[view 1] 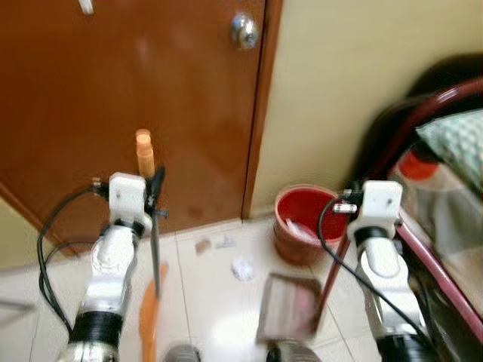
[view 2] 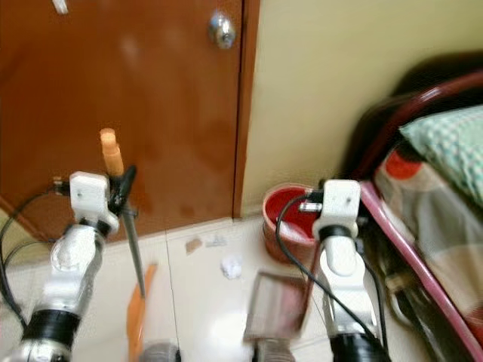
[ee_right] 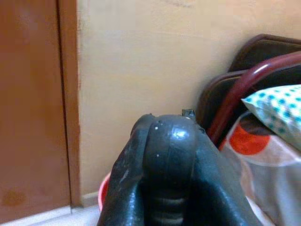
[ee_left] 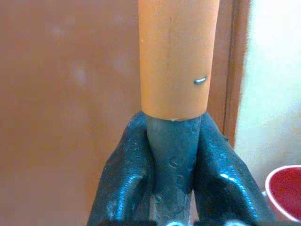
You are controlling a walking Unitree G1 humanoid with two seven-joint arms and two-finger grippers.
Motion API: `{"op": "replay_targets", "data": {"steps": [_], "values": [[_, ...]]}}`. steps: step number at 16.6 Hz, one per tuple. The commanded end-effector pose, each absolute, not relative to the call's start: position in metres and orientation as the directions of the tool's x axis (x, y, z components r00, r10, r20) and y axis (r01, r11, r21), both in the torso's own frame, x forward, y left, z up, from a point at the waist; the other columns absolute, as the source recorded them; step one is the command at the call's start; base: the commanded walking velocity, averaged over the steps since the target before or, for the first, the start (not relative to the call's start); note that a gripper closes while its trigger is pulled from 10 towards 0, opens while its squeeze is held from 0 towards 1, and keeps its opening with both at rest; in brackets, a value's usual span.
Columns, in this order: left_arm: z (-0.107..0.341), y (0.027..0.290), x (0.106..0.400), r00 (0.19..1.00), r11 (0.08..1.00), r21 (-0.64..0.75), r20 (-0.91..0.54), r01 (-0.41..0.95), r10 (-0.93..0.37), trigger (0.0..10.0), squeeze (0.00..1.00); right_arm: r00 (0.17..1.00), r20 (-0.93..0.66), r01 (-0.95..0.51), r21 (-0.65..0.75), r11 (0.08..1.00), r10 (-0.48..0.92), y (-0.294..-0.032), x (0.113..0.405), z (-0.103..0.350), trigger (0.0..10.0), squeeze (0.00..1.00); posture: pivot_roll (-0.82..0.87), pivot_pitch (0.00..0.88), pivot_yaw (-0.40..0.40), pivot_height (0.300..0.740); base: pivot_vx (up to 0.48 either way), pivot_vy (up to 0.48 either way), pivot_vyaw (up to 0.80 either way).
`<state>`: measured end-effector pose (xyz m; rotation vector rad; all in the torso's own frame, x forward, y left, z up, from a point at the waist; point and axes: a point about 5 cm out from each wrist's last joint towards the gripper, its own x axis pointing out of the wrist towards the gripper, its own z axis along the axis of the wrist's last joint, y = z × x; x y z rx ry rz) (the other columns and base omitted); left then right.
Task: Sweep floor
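Left pincer stands raised before the brown door, fingers closed tight on the broom. The grip sits on the dark grey section just below the orange cap at the handle's top; in the wrist view both fingers press against that grey shaft with no gap. The handle runs down from the grip toward the tiled floor, with an orange part low by the left arm. The head views are blurred, so the bristle end cannot be made out.

Handling judgement: the broom looks light and rigid, a long lever. A hold this near the top gives reach but little control of the head; expect the shaft to pivot in the grip under side load. The smooth orange sleeve looks slippery; the grey section is the better place to hold.

Litter on the floor: a small brown scrap and a pale scrap beside it near the door foot, and a crumpled white wad further out. All lie between the broom and the bucket.

A dustpan rests on the floor at centre, its dark red handle rising to the right pincer. Those fingers appear closed on the handle's rounded top. The pan looks light and stiff, apt to swing on so long a handle.

A red bucket stands against the yellow wall, just beyond the dustpan. A bed with a dark red frame lies furthest right.
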<state>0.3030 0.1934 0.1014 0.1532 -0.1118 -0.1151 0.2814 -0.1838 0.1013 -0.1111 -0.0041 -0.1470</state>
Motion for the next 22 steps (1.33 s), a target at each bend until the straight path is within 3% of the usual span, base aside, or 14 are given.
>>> {"op": "replay_targets", "data": {"steps": [1,6,9,16,22], "values": [[0.113,0.2,0.303,0.983,0.981,0.177,0.149,0.082,-0.11,10.0,0.0,0.99,0.066,0.133,-0.098,0.986,-0.127,-0.177,0.286,0.114,10.0,0.0,-0.03,0.054,-0.007,0.74,0.0,0.0,-0.54],[0.106,0.205,0.292,0.988,0.984,0.16,0.116,0.081,-0.1,10.0,0.0,0.988,0.059,0.145,-0.1,0.984,-0.14,-0.181,0.283,0.113,10.0,0.0,-0.03,0.072,-0.005,0.74,0.0,0.0,-0.53],[0.106,0.208,0.289,0.988,0.981,0.177,0.12,0.08,-0.102,10.0,0.0,0.989,0.048,0.145,-0.093,0.985,-0.141,-0.18,0.281,0.111,10.0,0.0,-0.03,0.073,-0.003,0.74,0.309,0.0,0.0],[0.112,0.213,0.292,0.987,0.979,0.191,0.126,0.072,-0.097,10.0,0.0,0.99,0.037,0.137,-0.094,0.986,-0.134,-0.179,0.281,0.108,10.0,0.0,-0.04,0.07,-0.002,0.74,0.383,0.0,-0.68],[0.114,0.218,0.293,0.988,0.979,0.202,0.142,0.022,-0.052,10.0,0.0,0.991,0.033,0.13,-0.107,0.986,-0.127,-0.179,0.28,0.108,10.0,0.0,-0.04,0.078,-0.002,0.74,0.046,0.0,0.0]]}}
